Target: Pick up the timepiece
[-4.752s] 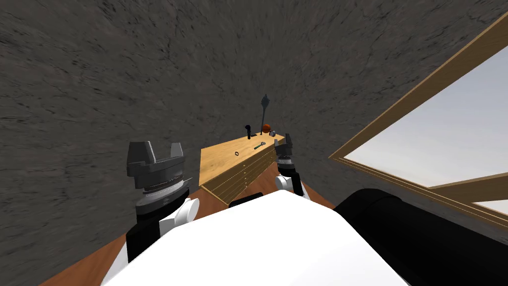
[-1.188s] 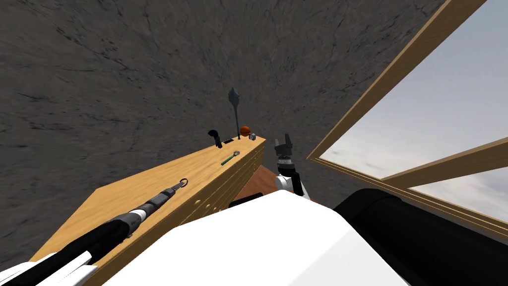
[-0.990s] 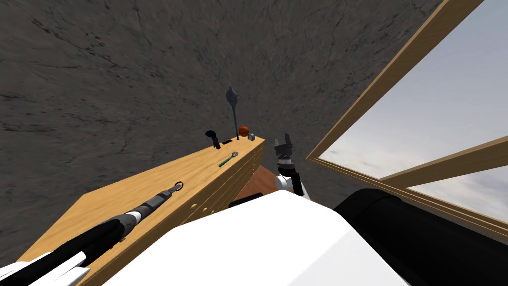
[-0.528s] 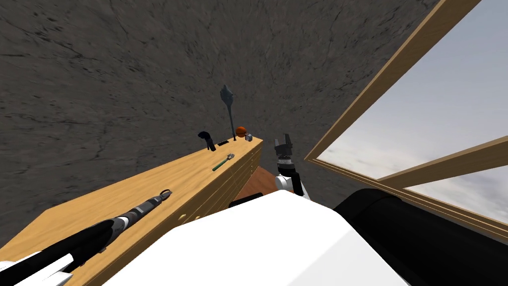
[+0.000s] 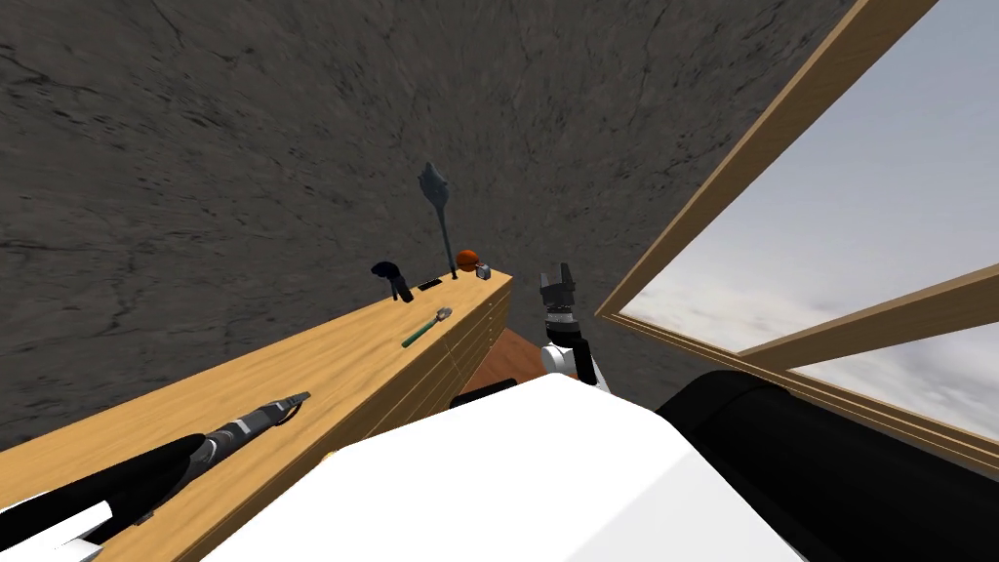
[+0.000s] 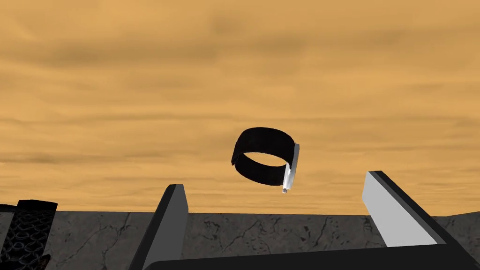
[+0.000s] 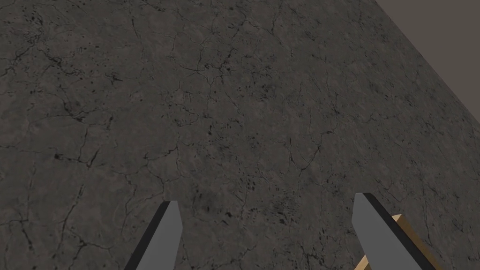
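Note:
The timepiece is a wristwatch (image 6: 265, 138) with a black band and a silver face, lying on the wooden dresser top (image 5: 341, 361). In the left wrist view it sits just ahead of my left gripper (image 6: 275, 183), centred between the two open fingers and touching neither. In the head view the left arm stretches over the dresser top and its gripper (image 5: 296, 399) partly covers the watch. My right gripper (image 5: 557, 278) is held up beside the dresser's far end, open and empty, its fingers (image 7: 370, 225) spread before a dark wall.
Further along the dresser lie a green-handled tool (image 5: 425, 328), a dark curved object (image 5: 388, 276), a flat black item (image 5: 429, 285), an orange ball (image 5: 467, 260), a small grey box (image 5: 483, 272) and a tall dark stem (image 5: 436, 200). A wood-framed window (image 5: 829, 224) is at the right.
My view has shifted, so the dresser sits lower and further left. The left gripper has closed in on the watch, which lay at its tips and is now partly hidden under them in the head view.

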{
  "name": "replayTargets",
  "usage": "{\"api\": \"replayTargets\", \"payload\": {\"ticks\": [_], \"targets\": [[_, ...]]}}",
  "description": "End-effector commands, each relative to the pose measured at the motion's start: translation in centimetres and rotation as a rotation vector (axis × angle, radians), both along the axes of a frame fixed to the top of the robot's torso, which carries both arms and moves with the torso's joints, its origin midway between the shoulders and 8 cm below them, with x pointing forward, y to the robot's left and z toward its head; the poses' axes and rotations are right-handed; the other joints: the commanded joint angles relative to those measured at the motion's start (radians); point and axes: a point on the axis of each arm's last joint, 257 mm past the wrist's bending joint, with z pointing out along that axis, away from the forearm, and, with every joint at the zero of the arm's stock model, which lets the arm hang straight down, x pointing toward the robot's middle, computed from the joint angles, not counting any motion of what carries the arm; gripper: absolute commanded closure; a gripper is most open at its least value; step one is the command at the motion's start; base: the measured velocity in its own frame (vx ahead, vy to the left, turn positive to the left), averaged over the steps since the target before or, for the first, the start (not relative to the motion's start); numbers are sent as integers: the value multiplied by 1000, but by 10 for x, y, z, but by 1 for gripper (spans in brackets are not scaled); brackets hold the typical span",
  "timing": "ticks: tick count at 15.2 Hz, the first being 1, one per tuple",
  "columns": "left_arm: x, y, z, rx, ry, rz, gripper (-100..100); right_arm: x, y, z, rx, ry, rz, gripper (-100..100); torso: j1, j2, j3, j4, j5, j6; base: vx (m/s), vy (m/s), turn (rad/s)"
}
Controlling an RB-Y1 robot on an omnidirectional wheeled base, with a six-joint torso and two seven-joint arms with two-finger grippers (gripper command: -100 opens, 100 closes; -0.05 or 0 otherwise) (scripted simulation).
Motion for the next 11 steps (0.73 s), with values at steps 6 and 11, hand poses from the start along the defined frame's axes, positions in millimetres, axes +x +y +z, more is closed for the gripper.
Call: {"api": "replayTargets", "payload": {"ticks": [6, 11], "targets": [[-12, 12, -17, -1, 2, 29, -100, 0, 0, 0, 0, 0, 0, 0, 7, 3, 2, 1, 2, 0, 25, 13, -86], [-15, 14, -18, 5, 7, 29, 100, 0, 0, 0, 0, 0, 0, 0, 5, 4, 3, 2, 4, 1, 1, 6, 5]]}}
